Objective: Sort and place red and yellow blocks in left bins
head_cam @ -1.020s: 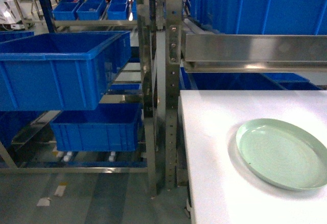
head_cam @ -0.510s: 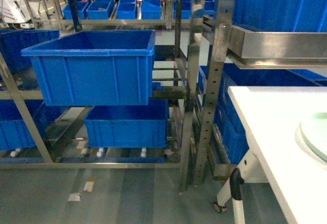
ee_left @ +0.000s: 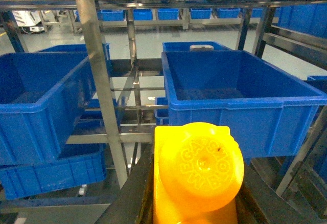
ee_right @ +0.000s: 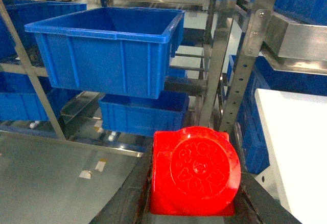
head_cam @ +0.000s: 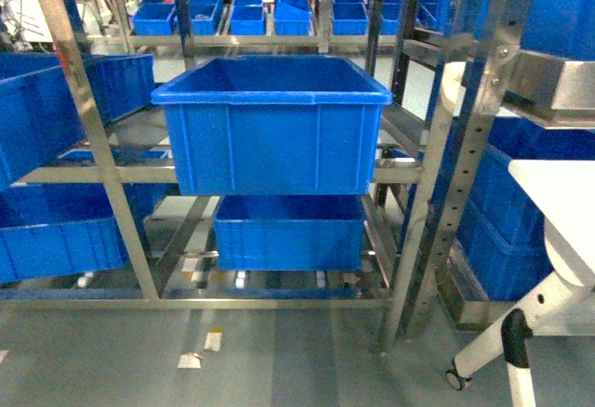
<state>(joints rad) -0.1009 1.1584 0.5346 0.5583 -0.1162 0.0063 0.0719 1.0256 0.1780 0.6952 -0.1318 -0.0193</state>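
Both wrist views show a block between 2 dark, flat, matte gripper fingers, black-grey, with straight edges.

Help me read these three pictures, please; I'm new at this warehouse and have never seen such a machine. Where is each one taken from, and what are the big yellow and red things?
This is a wheeled robot with two arms, each ending in a claw. The wide picture comes from a camera on its head: it faces a steel rack holding a deep blue bin, with a second bin underneath and a white table at the right edge. The other two pictures come from cameras on the wrists, looking along each claw. They sit so close that the toy bricks look huge: the left claw holds a yellow block, the right claw a red block.
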